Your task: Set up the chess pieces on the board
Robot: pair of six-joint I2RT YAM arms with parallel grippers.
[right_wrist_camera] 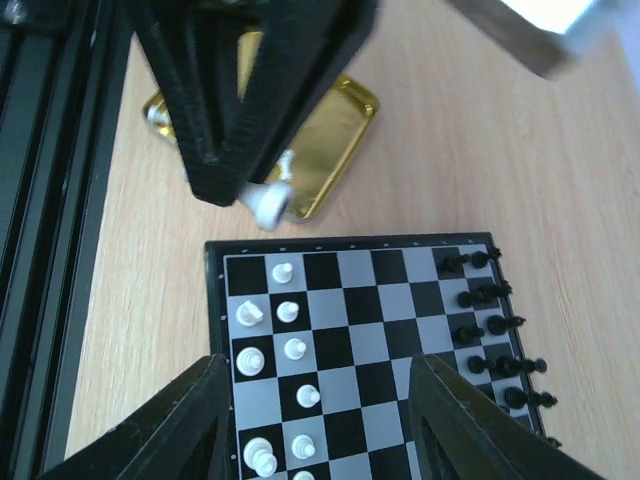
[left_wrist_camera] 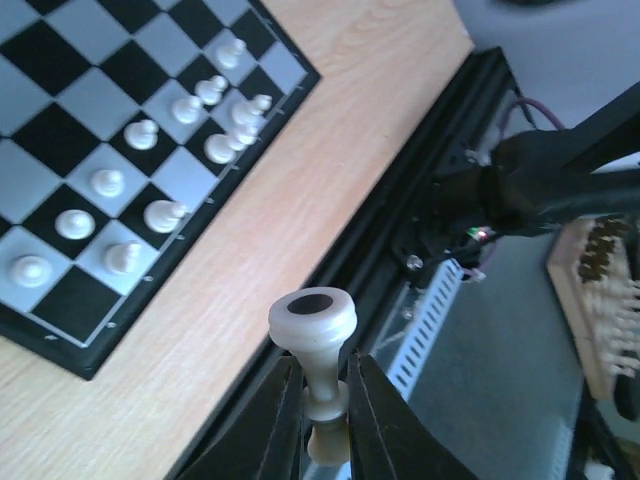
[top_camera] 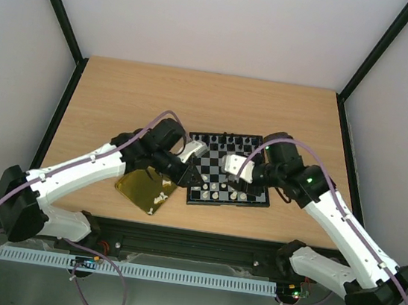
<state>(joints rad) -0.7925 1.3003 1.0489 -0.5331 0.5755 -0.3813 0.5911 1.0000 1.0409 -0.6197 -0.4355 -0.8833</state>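
The board (top_camera: 252, 198) lies at mid-table, with white chess pieces (top_camera: 215, 190) in its near rows and black ones along the far edge. My left gripper (top_camera: 185, 182) is shut on a white piece (left_wrist_camera: 313, 325), held by its stem with the base outward. It hovers just off the board's near-left corner, over the tabletop. In the right wrist view this piece (right_wrist_camera: 268, 203) hangs past the board's rim (right_wrist_camera: 213, 300). My right gripper (right_wrist_camera: 315, 425) is open and empty above the board's white rows (right_wrist_camera: 294, 349). White pieces also show in the left wrist view (left_wrist_camera: 165, 214).
A shiny gold tray (top_camera: 139, 188) with a few white pieces (top_camera: 158, 200) lies left of the board. Black chessmen (right_wrist_camera: 480, 300) line the far rows. A black frame rail (left_wrist_camera: 400, 230) runs along the near table edge. A metal strip sits below it.
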